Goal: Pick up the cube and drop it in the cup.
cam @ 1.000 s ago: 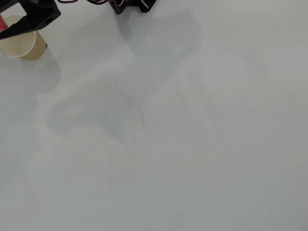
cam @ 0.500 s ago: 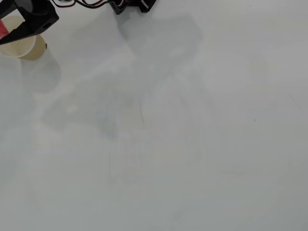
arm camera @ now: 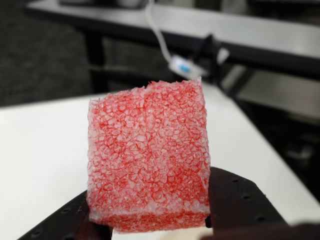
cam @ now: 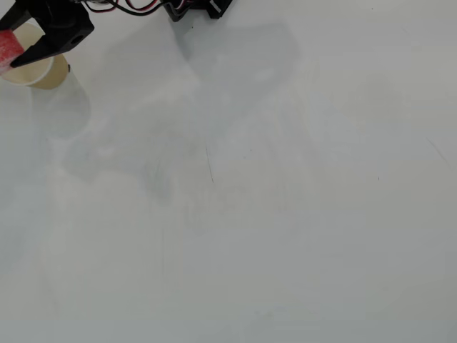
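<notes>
At the far left edge of the overhead view you find the cube (cam: 8, 47), a red block cut off by the frame, clamped in the gripper (cam: 14, 51). The black jaws are closed onto the cube and parted only by its width. One finger (cam: 44, 48) runs diagonally across the top of the cup (cam: 48, 71) and hides part of its rim. The cup stands upright on the white table (cam: 285, 214), directly beneath the cube and gripper; only its right side and a portion of its white interior are visible. You cannot tell from this view how high the cube sits above the cup mouth. Further right along the top edge, red and white wires (cam: 121, 6) lead to a black part of the arm (cam: 196, 8), which is cropped by the frame. A soft shadow spreads over the table below it. In the wrist view, the cube (arm camera: 147, 155) fills the centre of the picture. Its surface is red, speckled and sponge-like, with a ragged top edge. The two black fingers (arm camera: 237, 200) grip it low on the left and right sides, and the gripper (arm camera: 150, 222) is largely cut off by the bottom edge. The table (arm camera: 40, 150) lies behind the cube. Only a sliver of the cup is visible in this view, at the bottom edge. The background beyond the table edge is blurred; a white cable (arm camera: 162, 40) with a small connector can be made out.
</notes>
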`<state>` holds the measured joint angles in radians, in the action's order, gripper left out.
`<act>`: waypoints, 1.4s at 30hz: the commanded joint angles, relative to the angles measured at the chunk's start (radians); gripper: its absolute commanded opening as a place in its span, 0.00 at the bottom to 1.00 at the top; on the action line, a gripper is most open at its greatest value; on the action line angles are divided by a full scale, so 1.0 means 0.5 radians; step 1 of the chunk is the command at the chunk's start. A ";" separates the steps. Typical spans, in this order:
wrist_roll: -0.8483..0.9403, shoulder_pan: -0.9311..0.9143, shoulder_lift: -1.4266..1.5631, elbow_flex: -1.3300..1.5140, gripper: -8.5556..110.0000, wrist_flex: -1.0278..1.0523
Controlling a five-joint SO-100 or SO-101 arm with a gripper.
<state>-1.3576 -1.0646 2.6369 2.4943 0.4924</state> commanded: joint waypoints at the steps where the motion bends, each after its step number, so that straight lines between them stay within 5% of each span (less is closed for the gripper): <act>1: 0.021 -0.049 0.095 -0.043 0.07 -0.009; 42: 0.021 -0.141 0.242 0.387 0.07 -0.046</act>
<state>-1.3576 -1.1259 2.7167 2.7197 0.4924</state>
